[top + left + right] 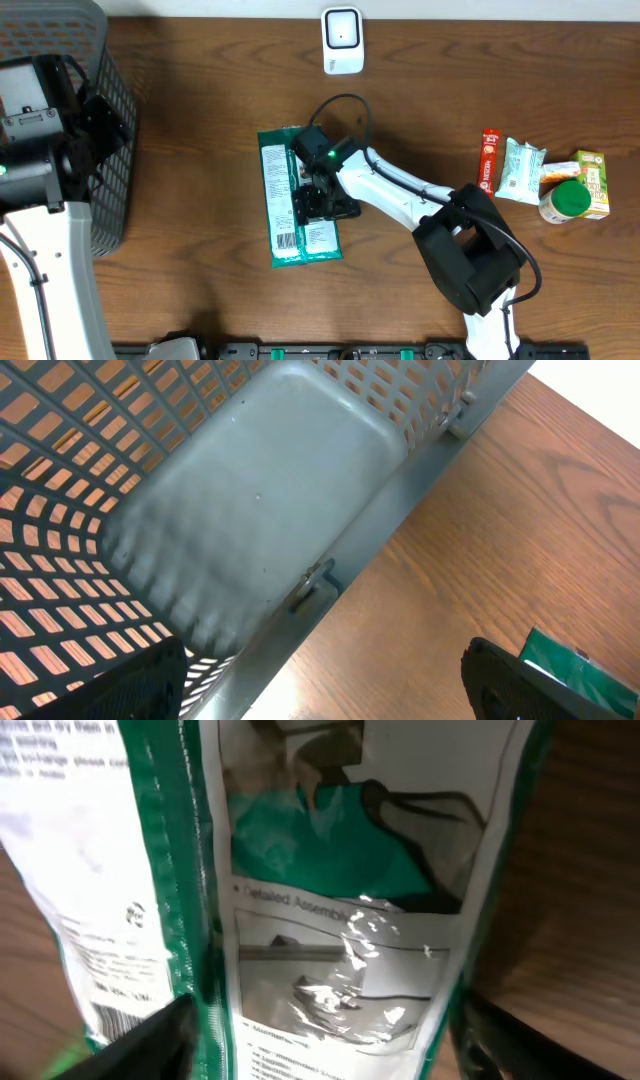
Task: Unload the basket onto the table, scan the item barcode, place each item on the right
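A green packet (300,205) with white printed label panels lies flat in the middle of the table. A barcode (287,240) shows near its front end. The white scanner (342,40) stands at the table's far edge. My right gripper (322,200) is down over the packet and open. In the right wrist view its fingers straddle the packet's right panel (340,920), the left fingertip (150,1040) on the green seam and the right one (520,1040) at the packet's edge. My left gripper (325,690) hangs open and empty over the basket's rim.
A dark mesh basket (110,150) stands at the left edge under my left arm. At the right lie a red pack (489,160), a white-green pouch (522,170), a green-lidded jar (566,202) and a juice carton (592,182).
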Robot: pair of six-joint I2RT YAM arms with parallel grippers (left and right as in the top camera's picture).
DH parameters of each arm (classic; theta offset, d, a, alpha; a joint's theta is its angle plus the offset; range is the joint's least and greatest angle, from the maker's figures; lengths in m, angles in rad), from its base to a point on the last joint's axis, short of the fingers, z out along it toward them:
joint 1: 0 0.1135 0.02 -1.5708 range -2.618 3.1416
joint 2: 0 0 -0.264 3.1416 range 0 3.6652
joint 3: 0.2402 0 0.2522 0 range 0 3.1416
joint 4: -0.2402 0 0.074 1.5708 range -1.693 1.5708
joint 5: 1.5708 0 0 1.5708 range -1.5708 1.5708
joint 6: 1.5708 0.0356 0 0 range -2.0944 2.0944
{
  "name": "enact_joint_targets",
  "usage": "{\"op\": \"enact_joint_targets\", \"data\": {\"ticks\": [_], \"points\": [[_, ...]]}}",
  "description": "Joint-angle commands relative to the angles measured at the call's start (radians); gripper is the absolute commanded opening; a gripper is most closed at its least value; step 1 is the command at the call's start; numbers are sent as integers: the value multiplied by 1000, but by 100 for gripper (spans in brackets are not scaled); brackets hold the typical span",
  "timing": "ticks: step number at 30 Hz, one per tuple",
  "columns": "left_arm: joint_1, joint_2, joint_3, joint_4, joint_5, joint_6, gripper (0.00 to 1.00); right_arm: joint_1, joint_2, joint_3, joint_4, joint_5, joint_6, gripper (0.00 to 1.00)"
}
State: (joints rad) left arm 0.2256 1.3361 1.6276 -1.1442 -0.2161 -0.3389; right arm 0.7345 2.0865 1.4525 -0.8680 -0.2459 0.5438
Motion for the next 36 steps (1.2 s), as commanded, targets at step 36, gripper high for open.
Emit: {"op": "enact_joint_targets", "data": {"ticks": [36], "points": [[3,3,7,0,-13,9,88,19,37,-112,218,50,16,53]]}}
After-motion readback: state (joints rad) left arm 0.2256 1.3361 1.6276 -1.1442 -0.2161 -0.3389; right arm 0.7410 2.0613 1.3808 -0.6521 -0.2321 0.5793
